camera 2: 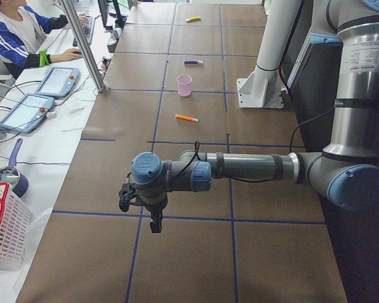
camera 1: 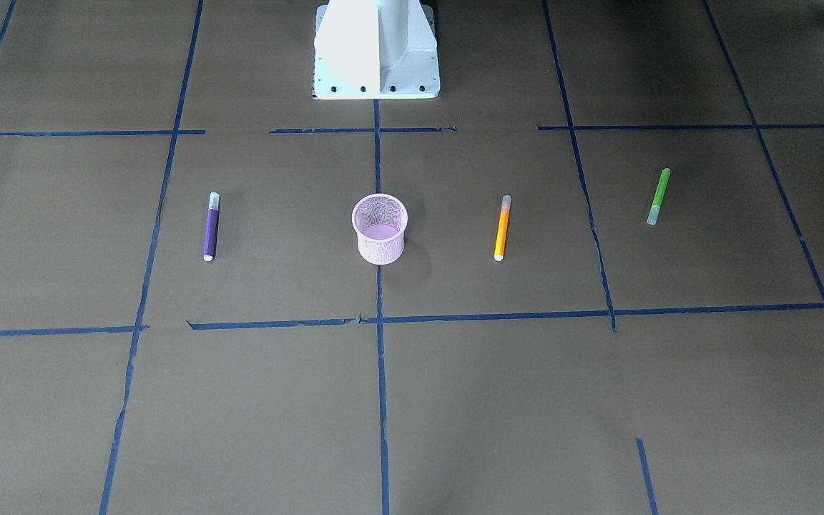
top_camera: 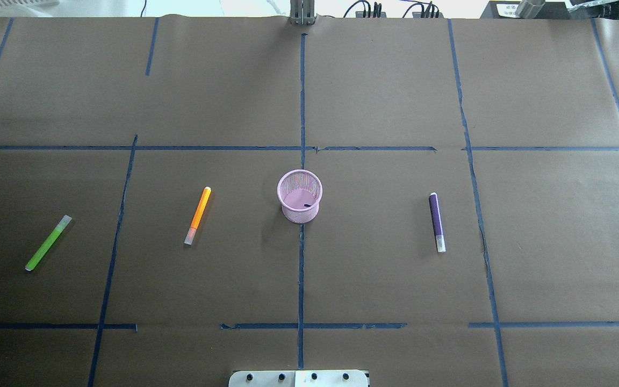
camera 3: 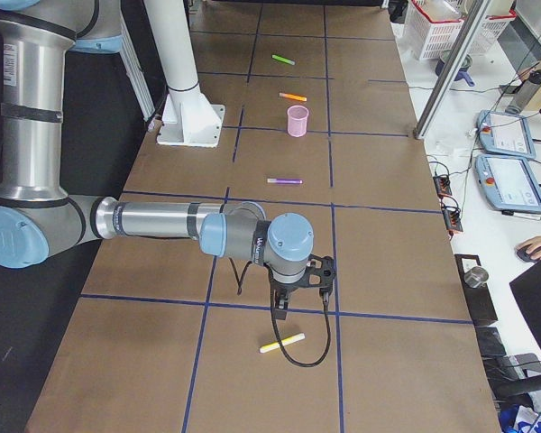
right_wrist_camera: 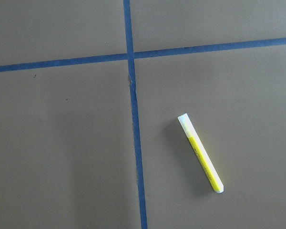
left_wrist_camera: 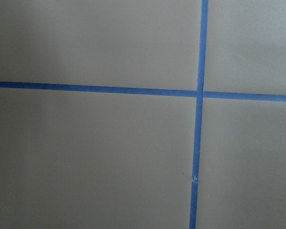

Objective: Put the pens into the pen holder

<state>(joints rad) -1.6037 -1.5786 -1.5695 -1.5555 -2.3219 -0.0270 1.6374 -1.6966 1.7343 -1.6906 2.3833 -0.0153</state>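
right tool [camera 3: 298,281] hangs over the table [camera 3: 397,262] near the yellow pen [camera 3: 281,343].

Your table [top_camera: 395,80] is covered in brown paper, gridded with blue tape [top_camera: 302,97]. On your side runs a white bench [camera 2: 44,148] carrying two touchscreen pendants [camera 2: 57,81], a white basket [camera 2: 12,233] and an aluminium post [camera 2: 83,44].
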